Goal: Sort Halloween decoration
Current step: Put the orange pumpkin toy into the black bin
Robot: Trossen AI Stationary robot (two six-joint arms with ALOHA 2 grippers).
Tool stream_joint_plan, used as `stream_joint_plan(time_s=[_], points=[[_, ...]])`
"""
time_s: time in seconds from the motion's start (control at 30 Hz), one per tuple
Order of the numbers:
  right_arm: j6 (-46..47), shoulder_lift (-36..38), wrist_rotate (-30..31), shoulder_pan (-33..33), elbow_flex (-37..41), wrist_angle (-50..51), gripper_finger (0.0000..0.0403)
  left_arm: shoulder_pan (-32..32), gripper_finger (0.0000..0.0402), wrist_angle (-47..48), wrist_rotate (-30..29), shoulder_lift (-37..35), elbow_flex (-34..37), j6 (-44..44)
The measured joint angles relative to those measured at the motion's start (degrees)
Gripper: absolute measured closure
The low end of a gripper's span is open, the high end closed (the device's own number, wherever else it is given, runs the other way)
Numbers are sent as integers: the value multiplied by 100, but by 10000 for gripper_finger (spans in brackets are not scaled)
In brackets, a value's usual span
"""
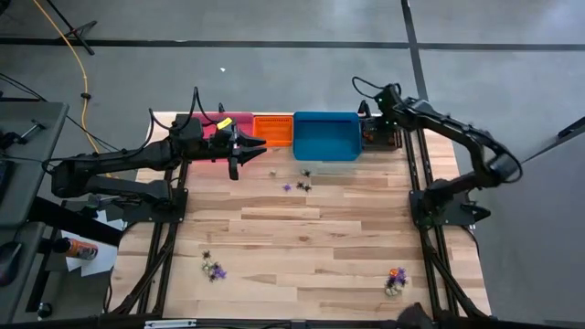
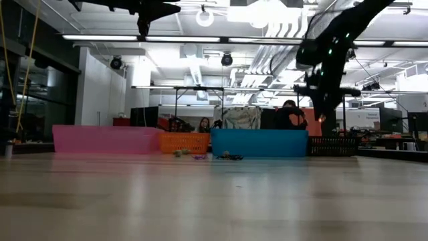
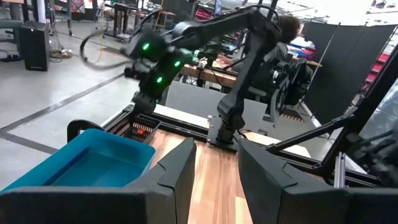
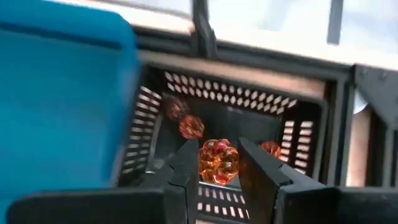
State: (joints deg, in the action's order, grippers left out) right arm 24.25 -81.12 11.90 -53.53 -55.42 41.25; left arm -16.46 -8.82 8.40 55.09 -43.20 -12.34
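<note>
My right gripper (image 4: 216, 148) hangs over the black bin (image 4: 292, 140) at the table's far right, pointing steeply down, shut on an orange pumpkin-like trinket (image 4: 219, 165). Other orange trinkets (image 4: 191, 126) lie on that bin's floor. My left gripper (image 3: 216, 163) is held level and high above the table by the pink bin (image 1: 219, 122) and orange bin (image 1: 272, 130); it is open with nothing between its fingers. Loose decorations lie on the wood before the blue bin (image 1: 326, 135): a small group (image 1: 302, 181), a front-left cluster (image 1: 214, 270) and a front-right cluster (image 1: 395, 280). My right gripper pinches the orange trinket by its two opposite sides (image 4: 204, 160) between its two fingers. The fingers come from above, slanting down into the black bin. The trinket is lifted clear of the bin's floor.
The four bins stand in a row along the table's far edge. The arm frames run along the table's left and right sides (image 1: 422, 183). Bare wood (image 1: 302, 238) lies in the middle of the table. People sit in the room behind (image 2: 289, 114).
</note>
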Motion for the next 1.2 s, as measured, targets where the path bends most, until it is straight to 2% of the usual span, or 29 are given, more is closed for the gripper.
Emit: stream_joint_plan(time_s=[0.2, 0.4, 0.77, 0.9, 1.07, 1.2], points=[[490, -780, -145, -174, 0, 51, 320, -1, 293, 0, -2, 0, 0, -2], [395, -975, -116, -173, 0, -25, 311, -1, 293, 0, -3, 0, 2, -2], [232, -969, 253, -225, 0, -177, 201, -1, 293, 2, -9, 0, 4, -108], [-44, -839, -229, -248, -83, -194, 181, -1, 293, 2, -9, 0, 4, -107], [-496, -240, -826, -183, -136, -317, 179, -1, 293, 2, -9, -1, 4, -106], [-629, 449, -1914, 130, -134, -865, 179, -1, 293, 2, -7, 0, 4, -105]])
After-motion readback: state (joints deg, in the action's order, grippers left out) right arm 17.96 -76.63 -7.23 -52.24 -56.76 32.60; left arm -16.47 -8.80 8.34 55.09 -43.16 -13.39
